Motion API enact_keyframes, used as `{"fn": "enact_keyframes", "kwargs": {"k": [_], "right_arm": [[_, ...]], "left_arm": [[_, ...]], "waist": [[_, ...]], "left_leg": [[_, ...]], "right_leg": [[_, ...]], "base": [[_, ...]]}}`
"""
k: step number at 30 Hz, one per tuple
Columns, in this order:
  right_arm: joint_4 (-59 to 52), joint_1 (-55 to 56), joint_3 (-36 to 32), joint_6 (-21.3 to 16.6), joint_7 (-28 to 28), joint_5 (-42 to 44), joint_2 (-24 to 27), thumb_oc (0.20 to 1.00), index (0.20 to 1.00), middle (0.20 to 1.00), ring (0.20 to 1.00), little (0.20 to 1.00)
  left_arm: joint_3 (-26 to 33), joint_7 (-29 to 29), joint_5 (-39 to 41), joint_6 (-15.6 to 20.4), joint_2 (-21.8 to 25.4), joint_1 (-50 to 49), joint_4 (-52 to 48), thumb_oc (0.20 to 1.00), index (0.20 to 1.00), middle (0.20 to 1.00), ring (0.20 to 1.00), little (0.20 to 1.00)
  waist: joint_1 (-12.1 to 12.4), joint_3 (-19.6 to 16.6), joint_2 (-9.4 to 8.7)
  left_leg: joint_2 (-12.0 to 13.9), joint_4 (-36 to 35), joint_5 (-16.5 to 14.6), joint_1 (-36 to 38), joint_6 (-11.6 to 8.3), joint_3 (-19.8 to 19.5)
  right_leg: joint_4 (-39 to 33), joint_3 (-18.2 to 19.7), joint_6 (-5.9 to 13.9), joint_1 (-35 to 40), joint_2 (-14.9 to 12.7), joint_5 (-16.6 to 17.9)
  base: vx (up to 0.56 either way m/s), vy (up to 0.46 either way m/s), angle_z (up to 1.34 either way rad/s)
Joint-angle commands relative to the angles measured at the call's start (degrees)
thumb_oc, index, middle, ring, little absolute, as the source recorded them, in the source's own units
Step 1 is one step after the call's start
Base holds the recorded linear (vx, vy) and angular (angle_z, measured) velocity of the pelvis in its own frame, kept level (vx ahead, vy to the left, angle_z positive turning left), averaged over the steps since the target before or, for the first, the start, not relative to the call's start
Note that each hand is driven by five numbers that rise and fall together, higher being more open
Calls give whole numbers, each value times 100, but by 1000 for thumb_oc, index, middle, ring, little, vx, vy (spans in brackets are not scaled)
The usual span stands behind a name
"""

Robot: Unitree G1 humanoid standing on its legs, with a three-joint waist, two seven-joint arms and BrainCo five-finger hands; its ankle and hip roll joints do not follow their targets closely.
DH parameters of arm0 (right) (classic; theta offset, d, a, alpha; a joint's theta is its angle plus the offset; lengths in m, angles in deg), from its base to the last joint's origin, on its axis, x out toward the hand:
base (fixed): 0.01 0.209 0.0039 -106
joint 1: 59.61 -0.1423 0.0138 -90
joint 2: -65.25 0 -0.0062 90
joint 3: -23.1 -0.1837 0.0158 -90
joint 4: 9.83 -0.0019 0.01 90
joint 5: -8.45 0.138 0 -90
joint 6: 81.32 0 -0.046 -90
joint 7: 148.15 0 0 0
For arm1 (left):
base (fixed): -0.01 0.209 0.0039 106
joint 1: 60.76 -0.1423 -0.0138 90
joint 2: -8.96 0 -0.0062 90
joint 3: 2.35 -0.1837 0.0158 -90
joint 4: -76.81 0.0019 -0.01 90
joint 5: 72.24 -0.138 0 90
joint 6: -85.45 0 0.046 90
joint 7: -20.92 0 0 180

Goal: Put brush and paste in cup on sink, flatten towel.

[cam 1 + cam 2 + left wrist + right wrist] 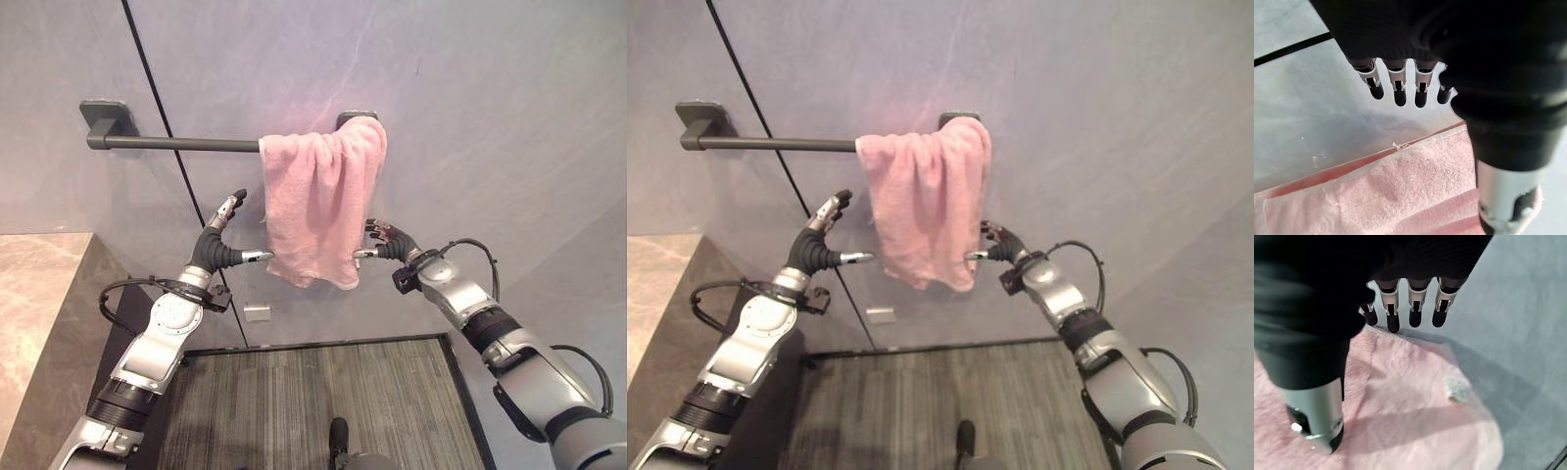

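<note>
A pink towel hung bunched at the centre of the frame on a dark rail (its right end). The left hand and right hand flanked its lower edge, fingers spread, thumbs touching the cloth.

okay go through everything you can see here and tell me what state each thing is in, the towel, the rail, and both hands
Pink towel: hanging bunched at the rail's right end, not flattened.
Towel rail: wall-mounted, bare along its left part.
Left hand: open, thumb tip at the towel's left edge.
Right hand: open, thumb tip at the towel's right edge.
</note>
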Motion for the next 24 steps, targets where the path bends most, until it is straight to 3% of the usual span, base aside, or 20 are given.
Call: {"fn": "enact_keyframes", "kwargs": {"k": [1,13,18,19,20,21,22,24], "right_arm": [[12,-647,182,-231,104,163,-1,1000,1000,1000,1000,1000],[-302,-592,290,-255,187,54,23,1000,1000,1000,1000,1000],[-243,-441,207,-235,22,-60,-458,1000,1000,1000,1000,1000],[-230,-430,172,-205,-36,-111,-600,840,840,840,840,840],[-162,-433,168,-198,-70,-116,-692,507,507,507,507,507],[-132,-450,160,-197,-89,-104,-722,288,288,288,288,288],[-95,-455,155,-193,-108,-96,-761,200,200,200,200,200],[-51,-481,134,-180,-172,-108,-829,200,200,200,200,200]], "left_arm": [[-179,-7,82,267,283,352,-192,1000,1000,1000,1000,1000],[-297,-18,122,235,234,389,-30,1000,1000,1000,1000,1000],[-361,-77,193,192,153,492,113,1000,1000,1000,1000,1000],[-433,-101,268,150,71,560,198,1000,1000,1000,1000,1000],[-483,-101,318,125,13,583,268,1000,1000,1000,1000,1000],[-502,-108,341,121,-9,600,306,1000,1000,1000,1000,1000],[-525,-119,333,110,-25,629,348,1000,1000,1000,1000,1000],[-556,-127,334,80,-45,633,385,1000,1000,1000,1000,1000]], "waist": [[116,-133,-272],[62,-157,-239],[48,-219,-194],[51,-237,-200],[65,-252,-207],[69,-258,-208],[73,-262,-210],[80,-273,-199]], "left_leg": [[63,7,66,-46,-45,-239],[38,7,46,-16,-23,-249],[25,7,-4,112,7,-191],[26,7,-2,119,10,-216],[23,7,0,131,12,-223],[23,7,0,133,14,-231],[20,7,-1,137,17,-239],[18,7,-4,157,23,-253]], "right_leg": [[-15,321,670,128,-451,-20],[-15,348,658,156,-472,-22],[-15,447,665,209,-473,-23],[-15,447,656,243,-480,-28],[-15,433,655,259,-484,-29],[-15,425,656,266,-484,-31],[-15,419,655,278,-483,-30],[-15,403,645,312,-489,-36]], "base": [[0,0,0],[0,2,1],[-4,8,-10],[0,0,0],[-33,-4,0],[0,0,0],[-8,-6,4],[-5,-2,2]]}}
